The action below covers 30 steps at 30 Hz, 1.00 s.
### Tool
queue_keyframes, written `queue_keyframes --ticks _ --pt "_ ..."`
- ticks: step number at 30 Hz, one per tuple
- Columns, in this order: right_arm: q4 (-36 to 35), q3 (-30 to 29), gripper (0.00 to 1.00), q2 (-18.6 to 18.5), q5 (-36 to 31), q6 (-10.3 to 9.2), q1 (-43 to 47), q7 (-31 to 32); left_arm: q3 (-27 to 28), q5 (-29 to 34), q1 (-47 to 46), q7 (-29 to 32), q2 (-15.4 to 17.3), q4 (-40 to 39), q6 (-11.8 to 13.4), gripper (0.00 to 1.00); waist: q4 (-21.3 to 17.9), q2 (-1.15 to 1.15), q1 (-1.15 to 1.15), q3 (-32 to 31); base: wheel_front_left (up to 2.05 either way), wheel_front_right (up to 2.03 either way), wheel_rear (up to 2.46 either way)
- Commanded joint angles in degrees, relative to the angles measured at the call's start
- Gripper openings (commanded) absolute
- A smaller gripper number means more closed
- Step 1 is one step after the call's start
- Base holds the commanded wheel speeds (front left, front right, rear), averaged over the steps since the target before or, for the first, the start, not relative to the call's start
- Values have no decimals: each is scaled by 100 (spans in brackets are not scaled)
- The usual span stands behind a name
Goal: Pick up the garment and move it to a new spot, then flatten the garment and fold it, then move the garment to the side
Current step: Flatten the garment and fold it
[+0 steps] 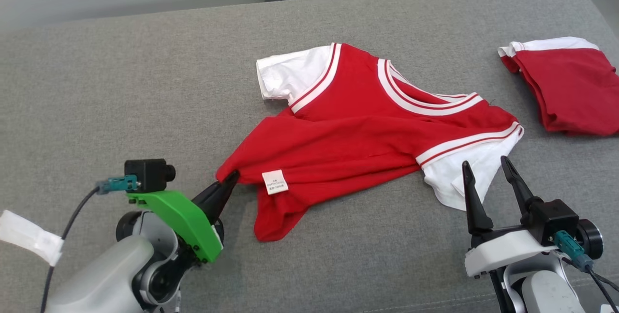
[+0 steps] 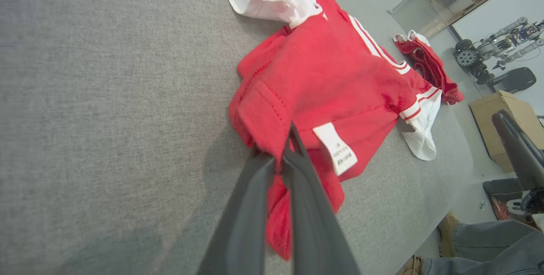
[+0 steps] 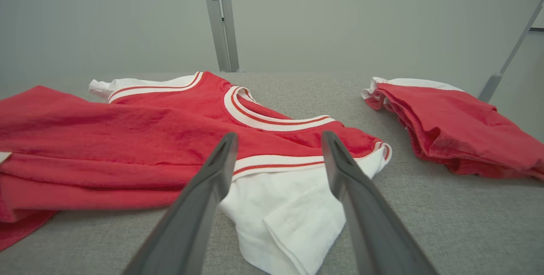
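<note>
- Where the red shirt (image 1: 358, 129) lies rumpled in the middle of the grey padded surface (image 1: 121, 85), its near hem corner is pinched between the closed fingers of the left gripper (image 1: 231, 180); how much cloth is caught is hidden by the fingers.
- The hem is turned over, so a white label (image 1: 274, 181) is exposed; its print is too small to be read.
- The right gripper (image 1: 486, 170) is spread open and empty, its tips at the white sleeve (image 3: 293, 207) nearest it; contact cannot be judged.
- A second red and white garment (image 1: 566, 85) is seen well apart on the right, cut off by the head view's edge.
- A person's leg in jeans (image 2: 488, 243) is cut off at the left wrist view's lower corner.
</note>
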Motion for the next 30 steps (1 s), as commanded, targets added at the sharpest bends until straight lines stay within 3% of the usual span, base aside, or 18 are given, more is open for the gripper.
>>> queue_keyframes --ticks 1,6,14,21,22,23,24,30 --pt "-22 -39 100 -13 35 -7 77 -14 71 -12 22 40 265 -207 33 0 89 0 0 -43 0 0 0" --pt "8 18 100 -15 64 -7 89 -14 132 -27 59 172 690 -803 128 0 171 0 0 -115 0 0 0" --pt "18 1 100 -14 43 -7 166 -14 -359 32 800 602 1483 -2068 129 0 281 0 0 -155 0 0 0" --pt "58 -11 100 -15 -70 -7 178 -14 -357 -219 1125 382 1382 -1847 -115 0 419 0 0 -157 0 0 0" --pt "75 -8 100 -15 -82 -7 131 -14 -345 -301 1143 377 1303 -1742 -187 12 436 0 0 -172 0 0 0" --pt "79 -9 100 -16 -83 -7 115 -14 -319 -318 1145 329 1272 -1695 -216 46 442 0 0 -181 0 0 0" --pt "84 -6 100 -15 -86 -7 108 -14 -288 -307 1152 288 1248 -1643 -233 98 446 0 0 -191 0 0 0" --pt "61 -17 100 -15 -83 -7 154 -14 -315 -347 1285 180 1175 -1416 -236 100 426 0 0 -252 0 0 0"
